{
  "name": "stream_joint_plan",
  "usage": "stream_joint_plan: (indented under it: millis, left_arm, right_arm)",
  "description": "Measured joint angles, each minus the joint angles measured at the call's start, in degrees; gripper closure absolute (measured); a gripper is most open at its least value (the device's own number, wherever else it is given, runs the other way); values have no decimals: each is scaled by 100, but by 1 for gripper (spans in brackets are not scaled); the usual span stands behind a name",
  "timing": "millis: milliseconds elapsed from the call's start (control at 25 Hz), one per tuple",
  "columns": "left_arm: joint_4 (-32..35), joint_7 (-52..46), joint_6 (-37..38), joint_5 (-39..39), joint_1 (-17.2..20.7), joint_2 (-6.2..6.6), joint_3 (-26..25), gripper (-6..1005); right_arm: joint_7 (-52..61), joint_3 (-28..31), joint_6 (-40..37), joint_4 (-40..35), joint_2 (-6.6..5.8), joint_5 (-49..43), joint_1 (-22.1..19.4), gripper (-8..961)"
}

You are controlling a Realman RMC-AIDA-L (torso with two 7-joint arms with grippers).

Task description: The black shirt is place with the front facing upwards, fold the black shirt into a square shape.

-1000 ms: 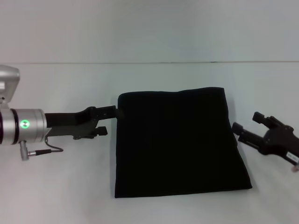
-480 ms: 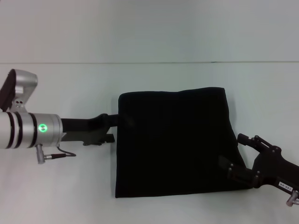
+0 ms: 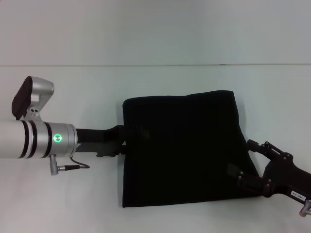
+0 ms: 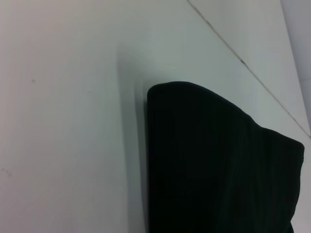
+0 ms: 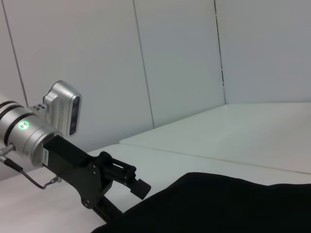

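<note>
The black shirt (image 3: pixel 184 148) lies folded into a near-square block in the middle of the white worktop (image 3: pixel 73 194), no lettering showing. The left end effector (image 3: pixel 127 137) reaches in from the left and meets the shirt's left edge about halfway down; whether it is spread or pinching cloth I cannot tell. The right end effector (image 3: pixel 243 167) sits at the near right corner, fingers spread, one over the cloth. The shirt lies between both, each arm equally close to its own side.
</note>
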Motion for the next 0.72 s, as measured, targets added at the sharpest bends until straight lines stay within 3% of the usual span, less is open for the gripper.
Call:
stream_joint_plan:
  millis: [320, 560, 720]
  left_arm:
    - [84, 131, -172, 0, 65, -25, 95, 183]
    - [102, 234, -251, 0, 67, -63, 124, 385]
    - [113, 321, -244, 0, 49, -74, 144, 579]
  right_arm:
    - [5, 23, -32, 0, 0, 0, -26, 5]
    - [5, 40, -51, 0, 0, 9, -13, 5]
    - [5, 47, -69, 0, 0, 26, 7, 6]
